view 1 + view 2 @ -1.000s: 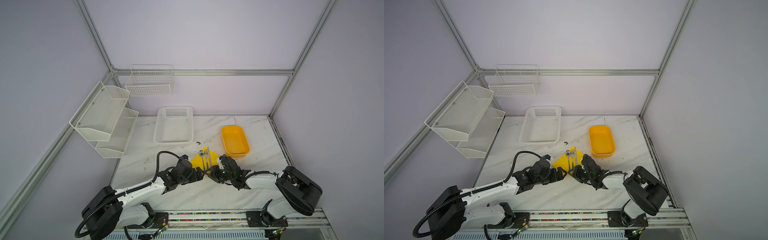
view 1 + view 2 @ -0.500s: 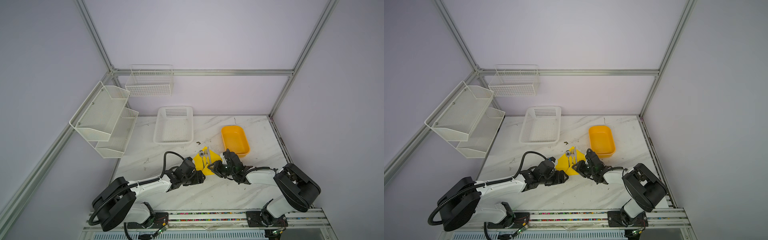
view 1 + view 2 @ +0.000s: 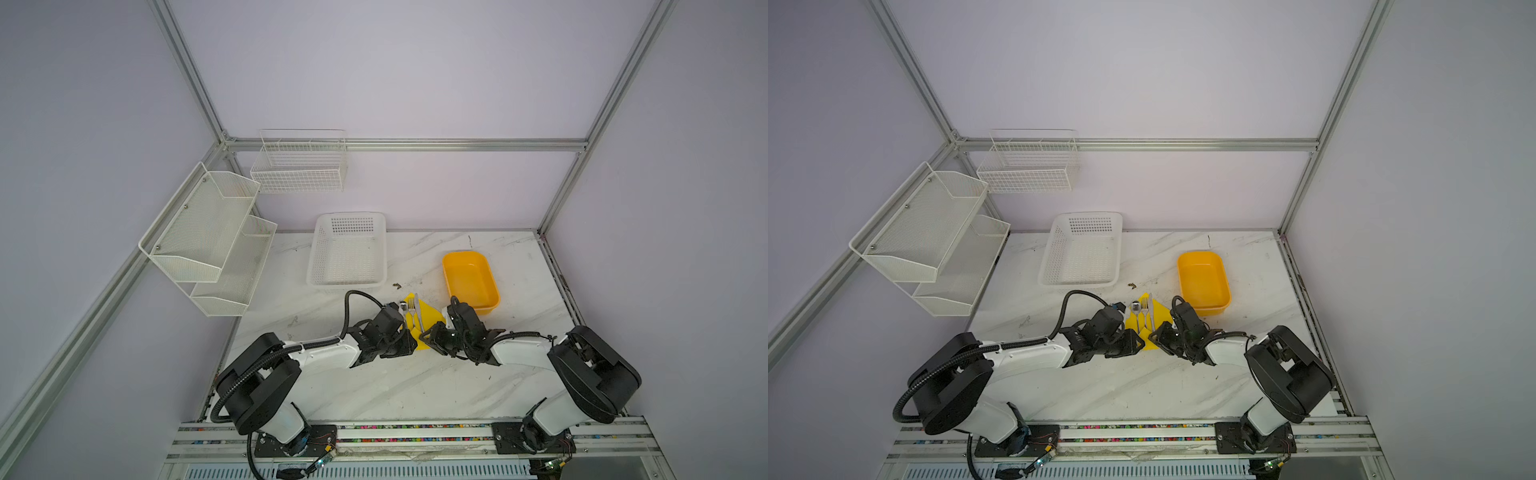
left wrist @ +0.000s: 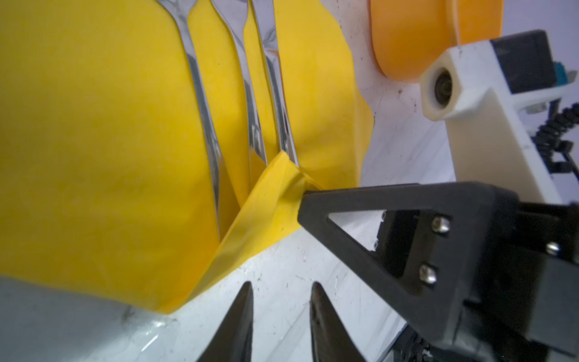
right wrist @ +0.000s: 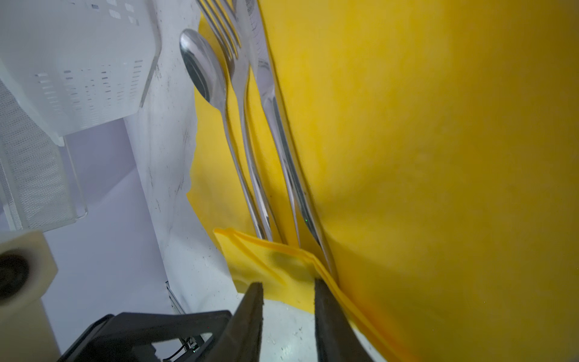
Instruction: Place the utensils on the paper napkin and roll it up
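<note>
The yellow paper napkin lies between my two arms in both top views. The utensils rest side by side on it: spoon, fork and knife, their handles running toward me. The napkin's near corner is folded up over the handle ends as a small flap. My left gripper hovers over bare table just short of the flap, open a little, nothing between its fingers. My right gripper is open by a narrow gap, its tips at the flap's edge, one fingertip touching it.
An orange-yellow tub stands just behind the right arm. A white perforated basket sits at the back left. A two-tier mesh shelf and a wire basket hang on the left and back walls.
Both grippers have shifted a little to the right at the napkin's near corner. The left jaws have narrowed a lot, the right jaws a little. The utensils have not moved.
</note>
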